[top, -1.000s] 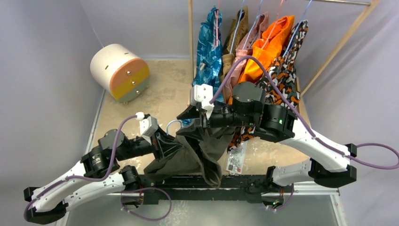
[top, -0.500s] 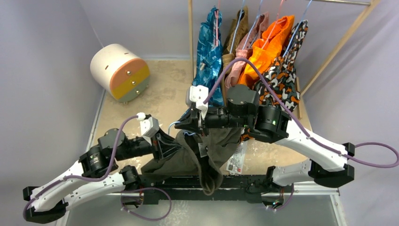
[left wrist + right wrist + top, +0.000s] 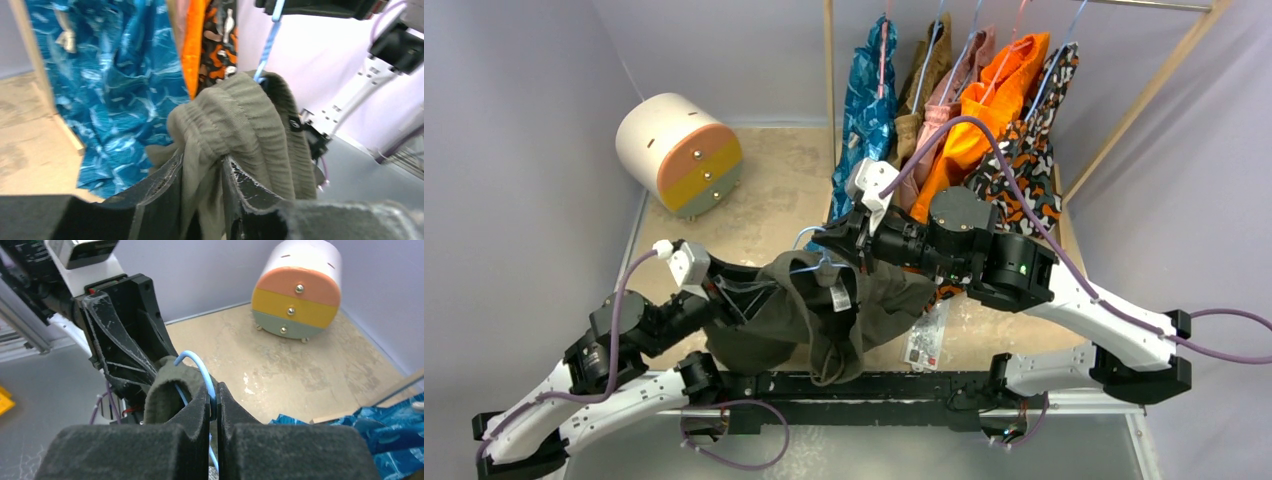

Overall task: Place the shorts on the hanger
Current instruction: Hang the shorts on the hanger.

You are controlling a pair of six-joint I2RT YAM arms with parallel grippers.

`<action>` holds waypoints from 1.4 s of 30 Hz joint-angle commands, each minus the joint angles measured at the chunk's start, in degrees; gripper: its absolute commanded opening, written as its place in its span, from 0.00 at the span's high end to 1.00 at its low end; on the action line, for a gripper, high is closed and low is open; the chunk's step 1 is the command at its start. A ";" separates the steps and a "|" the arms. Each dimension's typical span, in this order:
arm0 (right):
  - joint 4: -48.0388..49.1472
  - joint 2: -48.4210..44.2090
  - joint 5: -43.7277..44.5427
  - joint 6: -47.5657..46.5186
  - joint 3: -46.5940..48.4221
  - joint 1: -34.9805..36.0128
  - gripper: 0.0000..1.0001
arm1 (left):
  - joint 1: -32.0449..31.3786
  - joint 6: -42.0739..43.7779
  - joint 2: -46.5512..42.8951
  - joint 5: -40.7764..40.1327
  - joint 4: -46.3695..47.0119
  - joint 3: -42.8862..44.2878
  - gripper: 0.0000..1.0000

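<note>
The right hand [image 3: 214, 396] has its two fingers pressed together on the thin blue wire of the hanger [image 3: 201, 366], just below the curve of the hook. The waistband of the shorts [image 3: 164, 386] bunches up against the wire on the hand's left side. From above, the right hand [image 3: 832, 246] reaches in from the right, with the hanger [image 3: 808, 236] poking out at its tip.

The left hand [image 3: 200, 172] is opening around a fold of the shorts [image 3: 240, 125], olive cloth still between both fingers. The blue wire [image 3: 270, 42] rises out of the ribbed waistband just beyond it. Seen from overhead, the left hand [image 3: 742, 296] is letting go of the left side of the shorts [image 3: 809, 318], which hang in the air between the two hands, over the near part of the counter [image 3: 769, 205].

Behind them a wooden rack [image 3: 829, 100] carries a row of hung clothes: blue patterned shorts [image 3: 864, 110], an orange piece [image 3: 994, 105] and others.

At the far left of the counter sits a round drawer unit [image 3: 679, 155] lying on its side. Its three drawers are closed, so their contents cannot be seen.
</note>
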 commanded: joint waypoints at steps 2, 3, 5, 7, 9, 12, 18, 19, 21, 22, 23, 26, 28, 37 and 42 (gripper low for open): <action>3.26 -1.83 9.00 2.54 1.31 -0.06 1.00 | 0.20 0.32 -2.36 -12.09 -0.70 2.22 0.62; 3.07 -1.77 9.51 2.91 1.27 -0.08 1.00 | 0.26 0.33 -2.60 -13.52 -0.90 2.32 0.59; 2.93 -1.86 10.16 3.28 0.85 -0.07 1.00 | 0.20 0.40 -3.02 -15.73 -1.05 2.58 0.54; 3.38 -2.55 10.00 3.83 -0.08 -0.08 1.00 | 0.22 0.69 -2.92 -16.95 -1.14 2.90 0.50; 3.94 -3.38 9.98 4.67 -1.03 -0.06 1.00 | 0.20 0.99 -2.30 -17.17 -1.29 3.49 0.48; 3.71 -4.34 10.48 5.91 -1.36 -0.07 1.00 | 0.22 1.09 -1.38 -19.25 -2.63 5.02 0.48; 1.77 -6.64 9.46 6.02 -1.28 -0.08 1.00 | 0.24 -0.81 -3.60 -31.33 -6.00 5.56 0.45; 1.31 -7.00 9.44 6.13 -1.32 -0.09 1.00 | 0.20 -1.80 -4.00 -33.54 -6.71 5.51 0.44; 0.74 -7.81 9.56 6.27 -1.58 -0.09 1.00 | 0.24 -4.24 -3.82 -36.55 -8.70 5.66 0.43; 0.71 -8.22 9.79 6.50 -1.83 -0.09 1.00 | 0.20 -5.25 -3.30 -36.86 -9.68 5.69 0.43; 0.71 -8.66 10.13 6.88 -2.16 -0.09 1.00 | 0.20 -6.40 -2.77 -36.60 -10.47 5.71 0.43; 0.77 -9.64 10.89 7.29 -3.04 -0.04 1.00 | 0.21 -8.98 -0.22 -34.26 -12.20 5.99 0.43; 0.88 -9.97 10.85 7.45 -3.44 -0.09 1.00 | 0.20 -9.30 1.63 -32.06 -12.77 6.44 0.44; 0.66 -10.25 8.51 7.30 -3.08 -0.08 1.00 | 0.20 -3.99 4.42 -29.26 -9.75 5.97 0.48; 0.45 -11.02 7.93 7.47 -3.30 -0.07 1.00 | 0.20 -3.00 5.76 -30.18 -10.21 6.78 0.51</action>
